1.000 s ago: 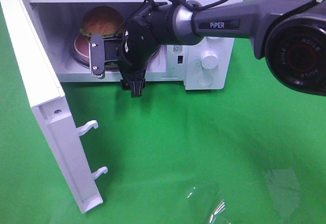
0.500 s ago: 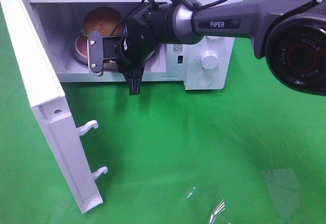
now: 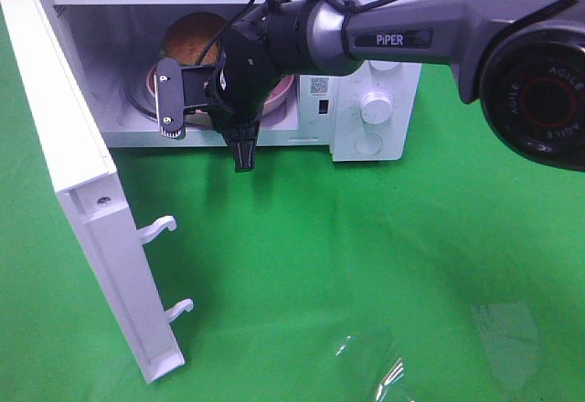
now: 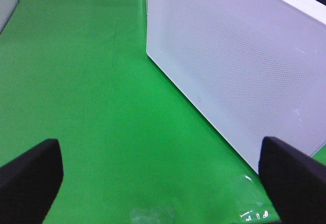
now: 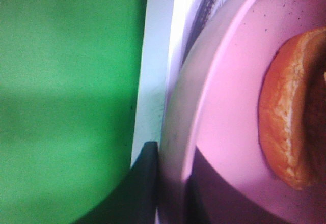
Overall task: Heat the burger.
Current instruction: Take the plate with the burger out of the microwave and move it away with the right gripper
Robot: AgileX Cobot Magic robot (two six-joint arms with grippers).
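Observation:
The burger (image 3: pixel 195 38) sits on a pink plate (image 3: pixel 280 91) inside the open white microwave (image 3: pixel 375 18). My right arm's wrist (image 3: pixel 247 64) is at the oven's mouth and hides much of the plate. In the right wrist view my right gripper (image 5: pixel 173 193) is shut on the pink plate's (image 5: pixel 229 107) rim, with the burger's golden bun (image 5: pixel 288 117) close behind. My left gripper (image 4: pixel 163 183) is open and empty over the green cloth, facing the outside of the microwave door (image 4: pixel 229 56).
The microwave door (image 3: pixel 82 192) swings out to the left, with two latch hooks (image 3: pixel 160 228) on its edge. A round knob (image 3: pixel 375 105) is on the control panel at the right. Green cloth (image 3: pixel 366 265) covers the table in front.
My right gripper has shut on the plate's rim. The plate and burger have shifted a little to the right and look tilted. The left gripper has not moved.

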